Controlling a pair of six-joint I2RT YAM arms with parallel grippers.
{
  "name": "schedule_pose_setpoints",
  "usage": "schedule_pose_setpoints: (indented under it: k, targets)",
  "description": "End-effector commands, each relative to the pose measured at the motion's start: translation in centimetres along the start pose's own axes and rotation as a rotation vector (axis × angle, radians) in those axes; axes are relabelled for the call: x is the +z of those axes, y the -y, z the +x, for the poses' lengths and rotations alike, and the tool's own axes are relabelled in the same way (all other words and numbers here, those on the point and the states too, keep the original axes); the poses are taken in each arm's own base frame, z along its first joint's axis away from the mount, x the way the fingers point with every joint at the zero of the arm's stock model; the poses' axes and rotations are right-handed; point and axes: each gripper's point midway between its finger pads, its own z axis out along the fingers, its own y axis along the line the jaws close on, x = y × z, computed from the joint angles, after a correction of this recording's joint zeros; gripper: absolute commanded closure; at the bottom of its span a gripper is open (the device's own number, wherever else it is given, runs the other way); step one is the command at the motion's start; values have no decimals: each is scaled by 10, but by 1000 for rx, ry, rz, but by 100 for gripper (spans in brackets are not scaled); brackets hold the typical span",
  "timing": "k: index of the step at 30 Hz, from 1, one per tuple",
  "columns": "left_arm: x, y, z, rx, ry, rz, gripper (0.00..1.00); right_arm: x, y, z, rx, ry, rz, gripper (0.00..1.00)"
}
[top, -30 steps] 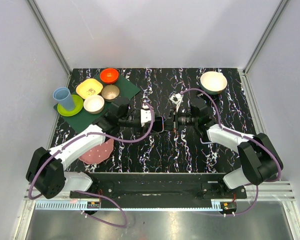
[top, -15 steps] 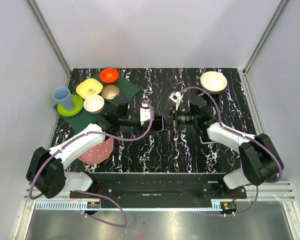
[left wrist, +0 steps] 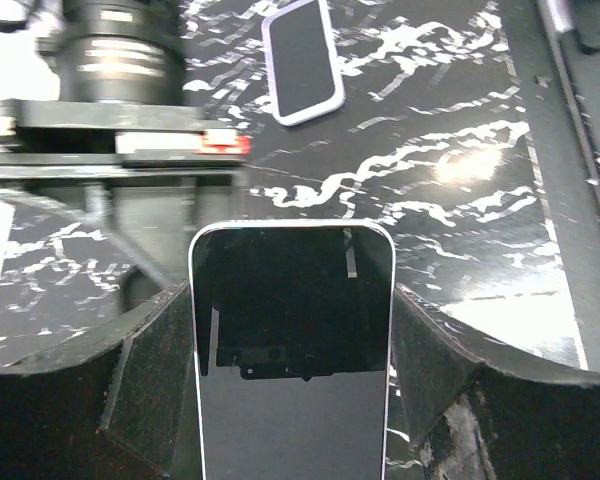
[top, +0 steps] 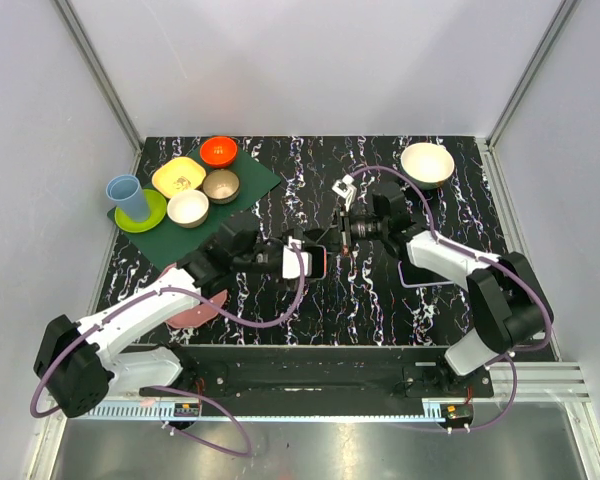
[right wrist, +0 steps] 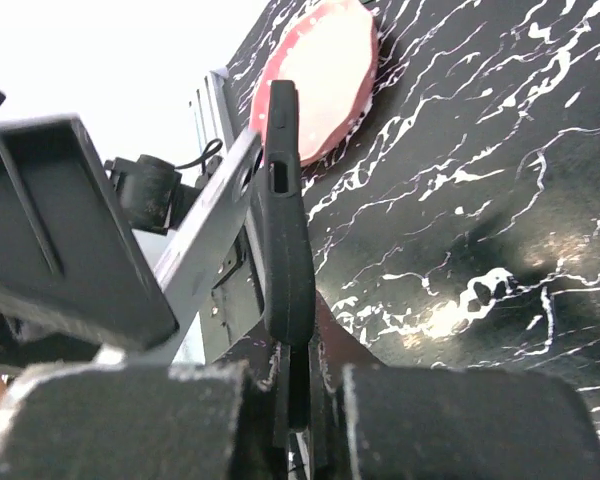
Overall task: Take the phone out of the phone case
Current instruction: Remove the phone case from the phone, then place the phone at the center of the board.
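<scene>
From above, the left claw (top: 310,262) and the right claw (top: 345,232) meet mid-way across the black marbled table (top: 380,300), the right one at 1 o'clock of the left

Left wrist: the white-rimmed, black-screened phone (left wrist: 292,340) sits at 6 o'clock, clamped by its sides between wide-set fingers (left wrist: 145,360)

Right wrist: nearly closed fingers (right wrist: 430,420) pinch the slim black phone case (right wrist: 285,250) edge-on; it rises toward 12 o'clock

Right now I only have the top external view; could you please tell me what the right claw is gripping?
Observer: The right claw is shut on the thin edge of a black case.
Operator: And the left claw?
Observer: The left claw grips the phone by its sides, dark face toward its camera.
Operator: Anything beyond it?
Observer: A white-rimmed slab lies flat on the table.
</scene>
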Motion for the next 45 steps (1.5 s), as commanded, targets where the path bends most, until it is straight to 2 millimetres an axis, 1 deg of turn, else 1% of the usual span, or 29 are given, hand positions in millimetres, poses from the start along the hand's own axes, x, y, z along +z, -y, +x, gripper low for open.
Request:
schedule_pose_setpoints:
  k: [1, 8, 12, 13, 15, 16, 17, 19, 20, 22, 24, 25, 27, 28, 30, 31, 32, 33, 34, 35, 36, 38, 39, 40, 41, 42, 43, 44, 45]
  targets:
    - [0, 24, -8, 52, 31, 82, 41, -2, 1, -38, -48, 74, 7, 100]
    - [1, 24, -6, 45, 30, 72, 41, -2, 5, -38, -54, 81, 11, 100]
    - [4, 8, -2, -9, 5, -12, 41, -5, 14, -44, -82, 122, 83, 100]
    - [5, 0, -4, -11, 3, -42, 41, -6, 25, -50, -98, 151, 147, 100]
    - [7, -11, 6, -47, -42, -101, 41, -13, 32, -58, -115, 189, 201, 100]
    - [8, -20, 5, -45, -42, -134, 41, -16, 41, -60, -107, 214, 246, 100]
    - [11, -23, 11, -58, -60, -148, 41, -22, 40, -68, -123, 252, 261, 100]
    - [11, -33, 17, -80, -85, -195, 40, -34, 52, -77, -115, 306, 325, 100]
    - [14, -34, 23, -95, -101, -198, 39, -40, 52, -84, -130, 338, 337, 100]
    - [15, -42, 26, -117, -116, -232, 39, -56, 61, -94, -127, 403, 393, 100]
    - [17, -47, 39, -149, -156, -257, 38, -73, 65, -106, -137, 465, 439, 100]
    - [17, -52, 39, -153, -162, -272, 38, -81, 70, -110, -140, 495, 476, 100]
    - [19, -60, 52, -186, -206, -304, 38, -95, 71, -117, -153, 535, 511, 100]
    - [20, -66, 52, -191, -214, -319, 38, -103, 73, -121, -165, 555, 540, 100]
    - [22, -71, 68, -234, -274, -338, 38, -112, 74, -125, -178, 574, 565, 100]
    - [23, -81, 64, -238, -273, -351, 38, -120, 75, -128, -188, 591, 583, 100]
    - [26, -85, 72, -252, -291, -357, 38, -123, 74, -130, -195, 598, 590, 100]
    - [23, -85, 82, -293, -333, -358, 38, -127, 75, -131, -201, 605, 601, 100]
    - [23, -97, 79, -302, -332, -380, 38, -133, 74, -134, -208, 621, 622, 100]
    - [25, -100, 92, -323, -374, -392, 38, -139, 75, -136, -212, 634, 636, 100]
    - [21, -106, 100, -373, -397, -419, 39, -142, 75, -137, -218, 641, 644, 100]
    - [23, -122, 111, -435, -417, -449, 42, -154, 76, -141, -223, 666, 666, 100]
    - [17, -129, 122, -508, -436, -482, 43, -156, 76, -141, -223, 672, 669, 100]
    - [21, -141, 127, -542, -440, -502, 43, -160, 73, -143, -229, 683, 671, 100]
    - [20, -147, 133, -578, -449, -517, 43, -165, 74, -144, -230, 693, 678, 100]
    - [14, -152, 146, -649, -470, -542, 43, -168, 74, -144, -231, 700, 681, 100]
    - [16, -163, 152, -679, -472, -560, 44, -170, 71, -146, -237, 708, 678, 100]
    - [15, -169, 157, -710, -474, -574, 44, -171, 72, -146, -231, 712, 682, 100]
    - [11, -181, 159, -760, -458, -604, 44, -174, 73, -146, -229, 717, 686, 100]
